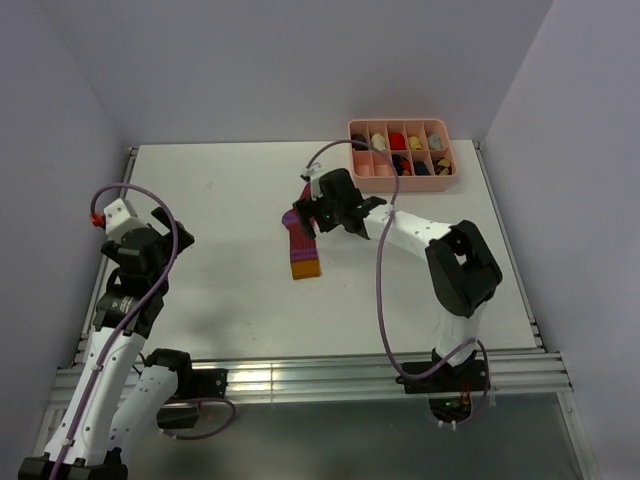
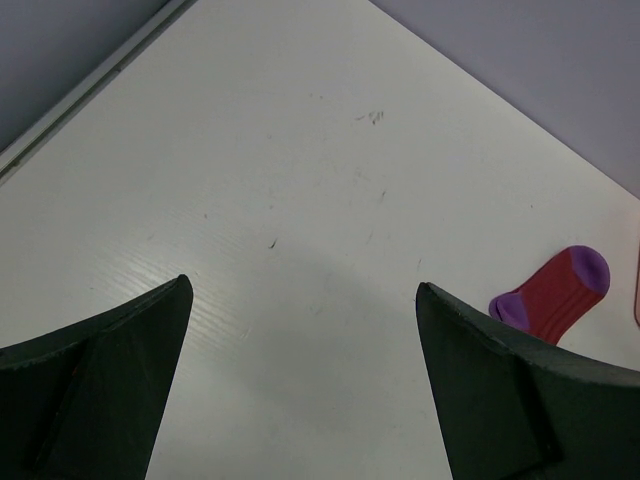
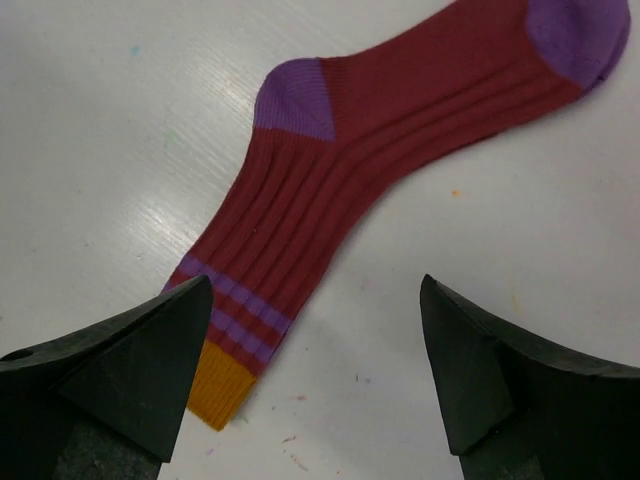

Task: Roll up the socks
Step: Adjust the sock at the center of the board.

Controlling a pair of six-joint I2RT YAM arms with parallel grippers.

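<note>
**While the sock lies flat, both grippers stand open**

Where the left gripper [image 2: 302, 287] hangs over the bare left part of the table [image 1: 220, 300], its jaws are spread wide with nothing between them. The sock [image 1: 300, 245] is well off to its right, at about mid-table. It lies flat in one bent strip, with the orange cuff [image 3: 220, 385] toward the near edge and the purple toe [image 3: 575, 40] farther back. The right gripper [image 3: 315, 282] hovers above the sock's middle with its jaws apart, holding nothing. A pink tray [image 1: 400, 185] sits at the far right.

The ribbed knit looks light, soft and limp. It would likely bunch or skid on the smooth top rather than turn over. A pinch through both layers at the cuff or toe looks best, with the far end pinned.
</note>
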